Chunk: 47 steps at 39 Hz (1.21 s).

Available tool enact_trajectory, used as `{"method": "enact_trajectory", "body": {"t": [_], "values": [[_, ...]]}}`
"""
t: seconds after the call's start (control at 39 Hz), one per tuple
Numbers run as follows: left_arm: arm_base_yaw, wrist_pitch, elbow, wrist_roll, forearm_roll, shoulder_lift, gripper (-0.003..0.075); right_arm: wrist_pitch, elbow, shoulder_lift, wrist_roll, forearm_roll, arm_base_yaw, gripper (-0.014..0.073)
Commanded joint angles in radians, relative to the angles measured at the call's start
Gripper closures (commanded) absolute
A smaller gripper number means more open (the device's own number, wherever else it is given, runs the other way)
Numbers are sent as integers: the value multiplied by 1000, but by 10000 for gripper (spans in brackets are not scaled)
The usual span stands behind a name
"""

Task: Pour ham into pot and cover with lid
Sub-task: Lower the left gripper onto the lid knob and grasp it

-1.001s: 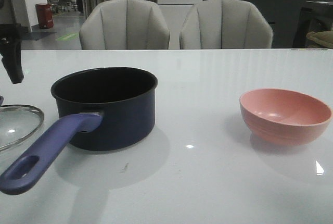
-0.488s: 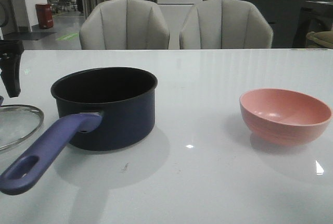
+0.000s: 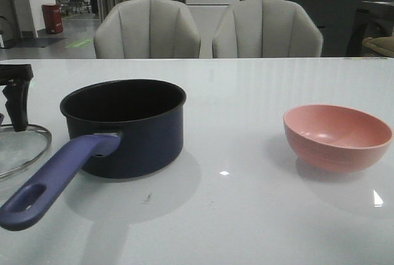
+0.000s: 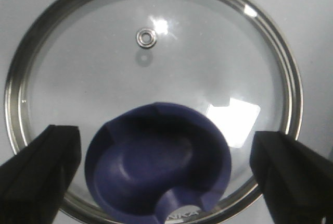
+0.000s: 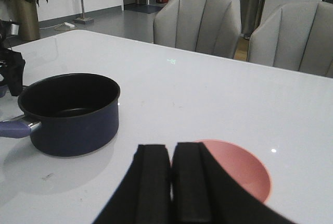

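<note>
The dark pot stands left of centre on the table, its blue-purple handle pointing to the front left. It also shows in the right wrist view. The glass lid lies flat at the far left. In the left wrist view the lid lies right under my left gripper, which is open with the blue knob between its fingers, apart from both. My right gripper is shut and empty on the near side of the pink bowl. No ham is in view; the bowl looks empty.
The white table stretches around the pot and the bowl. Two grey chairs stand behind its far edge. My left gripper hangs at the table's far left, over the lid.
My left gripper has come down towards the lid and shifted slightly right. The pot, the bowl and the lid have not moved.
</note>
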Motion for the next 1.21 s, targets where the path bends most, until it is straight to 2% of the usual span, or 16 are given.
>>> {"method": "enact_trajectory", "body": {"t": [0.0,0.15,0.46,0.62,0.72,1.18], "values": [[1,5,-30,-13,-11,-49,43,-72,-29,5,-10,5,1,424],[1,5,-30,-13,-11,-49,69,-72,-29,5,-10,5,1,424],[1,31,-59,-13,-11,-49,367,-72,-29,5,-10,5,1,424],[1,47,-77,-13,-11,-49,468,-72,-29,5,-10,5,1,424],[1,52,-81,-13,-11,-49,496,-71,-29,5,-10,5,1,424],[1,65,-98,15,-11,-57,495,-71,-29,5,-10,5,1,424]]}}
